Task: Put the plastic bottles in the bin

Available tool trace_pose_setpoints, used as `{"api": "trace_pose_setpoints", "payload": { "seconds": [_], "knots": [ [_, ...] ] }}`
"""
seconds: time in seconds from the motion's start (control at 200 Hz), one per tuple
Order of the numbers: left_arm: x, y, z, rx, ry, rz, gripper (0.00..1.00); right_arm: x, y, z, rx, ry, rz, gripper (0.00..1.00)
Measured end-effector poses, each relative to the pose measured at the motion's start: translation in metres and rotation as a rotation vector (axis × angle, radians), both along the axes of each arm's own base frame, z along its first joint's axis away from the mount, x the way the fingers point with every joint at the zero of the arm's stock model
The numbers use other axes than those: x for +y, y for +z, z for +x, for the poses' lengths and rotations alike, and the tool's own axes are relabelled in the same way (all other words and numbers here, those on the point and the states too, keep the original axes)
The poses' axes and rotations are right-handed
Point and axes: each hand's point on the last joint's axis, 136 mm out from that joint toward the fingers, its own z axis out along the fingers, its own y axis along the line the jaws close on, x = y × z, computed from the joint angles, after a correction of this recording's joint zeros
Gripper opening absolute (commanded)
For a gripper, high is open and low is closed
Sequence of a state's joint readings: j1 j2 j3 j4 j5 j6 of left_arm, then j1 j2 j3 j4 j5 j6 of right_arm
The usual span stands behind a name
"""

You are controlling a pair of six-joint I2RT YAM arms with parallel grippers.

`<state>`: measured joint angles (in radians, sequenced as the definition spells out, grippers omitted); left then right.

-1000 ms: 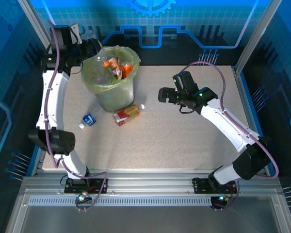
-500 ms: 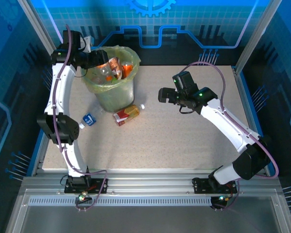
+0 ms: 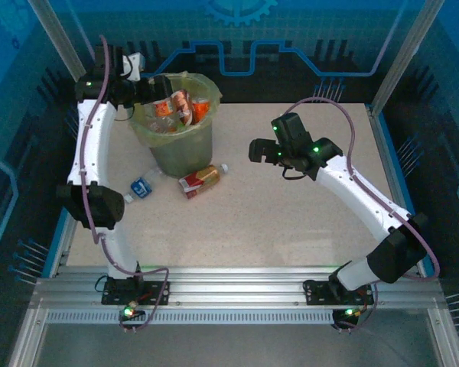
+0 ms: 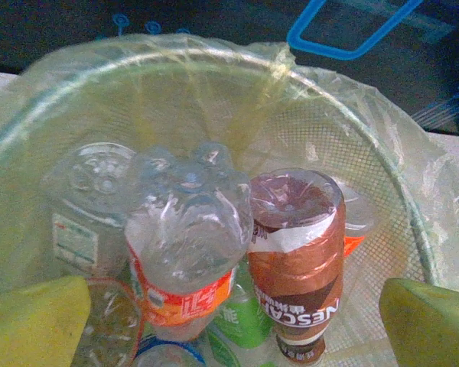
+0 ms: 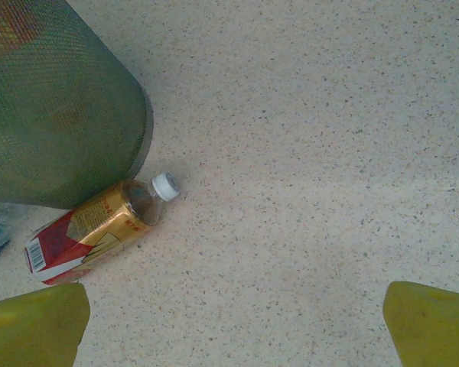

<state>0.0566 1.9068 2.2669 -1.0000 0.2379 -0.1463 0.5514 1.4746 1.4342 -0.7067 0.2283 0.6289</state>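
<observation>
Holds the left gripper (image 3: 154, 87) over the far-left rim of the bin (image 3: 182, 153), yellow pads (image 4: 34, 321) spread to the full, nothing gripped. Looks at a slant down on the plastic bottles (image 4: 92, 202) heaped inside the yellow-green liner, among them an orange-labelled bottle (image 4: 185, 252) pressed against a brown-labelled bottle (image 4: 297, 256) (bases towards the camera). Holds the right gripper (image 3: 258, 150) above the table (image 3: 306, 222), right of the bin, jaws likewise parted wide and empty. Shows two more on the tabletop: a red-and-gold bottle (image 3: 201, 180) lying just beside the bin's base, and a blue-labelled bottle (image 3: 141, 186) near its left.
</observation>
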Motion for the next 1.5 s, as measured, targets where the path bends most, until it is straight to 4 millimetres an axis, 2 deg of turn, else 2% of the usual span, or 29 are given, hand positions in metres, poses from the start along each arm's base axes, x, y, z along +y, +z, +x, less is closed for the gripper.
{"api": "trace_pose_setpoints", "payload": {
  "seconds": [0.08, 0.155, 0.295, 0.405, 0.51, 0.66, 0.755, 0.955, 1.091, 1.226, 1.501],
  "knots": [
    [0.007, 0.01, -0.015, -0.017, 0.024, 0.033, 0.99, 0.0, 0.0, 0.0, 0.001, 0.0, -0.001, 1.0],
    [0.016, 0.018, -0.038, -0.036, 0.05, 0.069, 0.99, -0.001, 0.0, 0.0, 0.002, -0.001, -0.003, 1.0],
    [0.038, 0.014, -0.088, -0.066, 0.084, 0.164, 0.99, -0.002, 0.002, 0.0, -0.005, -0.007, -0.005, 1.0],
    [0.046, -0.012, -0.117, -0.071, 0.055, 0.257, 0.99, -0.004, 0.004, 0.0, -0.014, -0.012, -0.008, 1.0],
    [0.049, -0.062, -0.13, -0.043, -0.002, 0.332, 0.99, -0.005, 0.004, 0.0, -0.016, -0.014, -0.012, 1.0],
    [0.063, -0.142, -0.141, 0.04, -0.045, 0.373, 0.99, -0.006, 0.003, -0.001, -0.013, -0.006, -0.027, 1.0],
    [0.062, -0.173, -0.146, 0.062, -0.081, 0.374, 0.99, -0.007, 0.004, -0.002, -0.01, -0.004, -0.033, 1.0],
    [0.051, -0.188, -0.136, -0.01, -0.138, 0.345, 0.99, -0.009, 0.005, -0.003, -0.005, -0.001, -0.041, 1.0],
    [0.045, -0.211, -0.138, 0.006, -0.163, 0.325, 0.99, -0.011, 0.01, -0.003, -0.005, -0.006, -0.042, 1.0],
    [0.049, -0.231, -0.136, 0.059, -0.162, 0.331, 0.99, -0.011, 0.015, -0.002, -0.016, -0.006, -0.037, 1.0],
    [0.056, -0.269, -0.134, 0.166, -0.166, 0.392, 0.99, -0.012, 0.014, -0.003, -0.002, -0.003, -0.048, 1.0]
  ]
}}
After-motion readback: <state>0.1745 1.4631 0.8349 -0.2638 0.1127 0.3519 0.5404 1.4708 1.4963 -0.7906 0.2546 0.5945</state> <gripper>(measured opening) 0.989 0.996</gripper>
